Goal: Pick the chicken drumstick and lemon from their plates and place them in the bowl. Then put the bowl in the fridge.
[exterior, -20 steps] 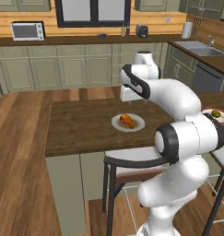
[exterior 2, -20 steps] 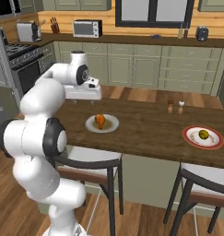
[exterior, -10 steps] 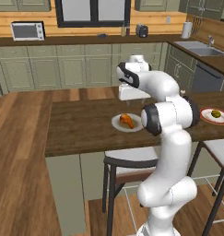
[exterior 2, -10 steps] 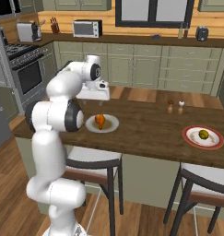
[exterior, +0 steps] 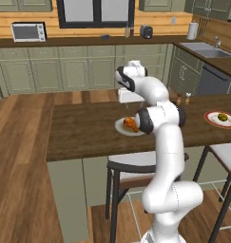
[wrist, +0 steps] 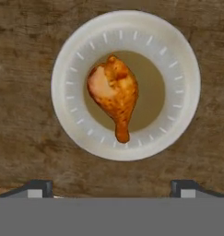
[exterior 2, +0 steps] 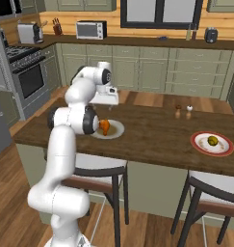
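Wooden counter [wrist: 21,129]: drumstick [wrist: 114,94] on white plate [wrist: 178,60], narrow end toward released claw [wrist: 111,186].

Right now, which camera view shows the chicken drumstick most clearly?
The hand view: it looks straight down on the chicken drumstick, lying whole on the white plate. In the left base view the arm hides part of it; in the right base view it is small beside the arm.
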Robot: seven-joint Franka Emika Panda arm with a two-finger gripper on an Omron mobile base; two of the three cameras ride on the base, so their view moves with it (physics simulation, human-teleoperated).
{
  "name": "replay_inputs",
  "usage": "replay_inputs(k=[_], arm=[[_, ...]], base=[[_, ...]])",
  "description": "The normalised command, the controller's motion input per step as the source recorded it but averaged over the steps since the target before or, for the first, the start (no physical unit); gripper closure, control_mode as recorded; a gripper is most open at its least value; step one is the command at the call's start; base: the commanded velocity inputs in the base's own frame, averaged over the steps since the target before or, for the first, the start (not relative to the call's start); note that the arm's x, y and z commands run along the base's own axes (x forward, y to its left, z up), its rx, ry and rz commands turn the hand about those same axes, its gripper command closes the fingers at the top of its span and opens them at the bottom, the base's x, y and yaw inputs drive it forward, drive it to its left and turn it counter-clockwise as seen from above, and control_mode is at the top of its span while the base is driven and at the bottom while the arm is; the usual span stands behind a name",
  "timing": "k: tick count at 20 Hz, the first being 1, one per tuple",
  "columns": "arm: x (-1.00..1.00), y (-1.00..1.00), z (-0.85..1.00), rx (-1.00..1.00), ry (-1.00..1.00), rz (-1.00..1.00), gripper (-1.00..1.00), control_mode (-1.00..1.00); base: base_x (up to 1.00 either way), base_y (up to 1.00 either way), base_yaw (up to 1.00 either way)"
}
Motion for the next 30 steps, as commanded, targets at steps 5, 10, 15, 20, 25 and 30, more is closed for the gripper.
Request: replay_inputs(k=[5, 10, 15, 20, 25, 30], arm=[[0.19, -0.01, -0.70, -0.07, -0.25, 0.01, -1.00, -1.00], [-0.85, -0.01, -0.68, -0.05, -0.48, 0.01, -1.00, -1.00], [-1.00, -0.03, -0.35, 0.02, -0.44, 0.02, -1.00, -1.00], [-0.15, 0.00, -0.17, 0.00, -0.35, 0.05, -1.00, -1.00], [0.48, -0.03, -0.05, 0.00, -0.04, 0.07, -1.00, -1.00], [0.47, -0.02, -0.07, 0.00, 0.22, 0.00, -1.00, -1.00]], base=[[0.00, 0.00, 0.00], [0.00, 0.00, 0.00], [0.00, 0.00, 0.00], [0.00, 0.00, 0.00], [0.00, 0.00, 0.00], [0.00, 0.00, 0.00]])
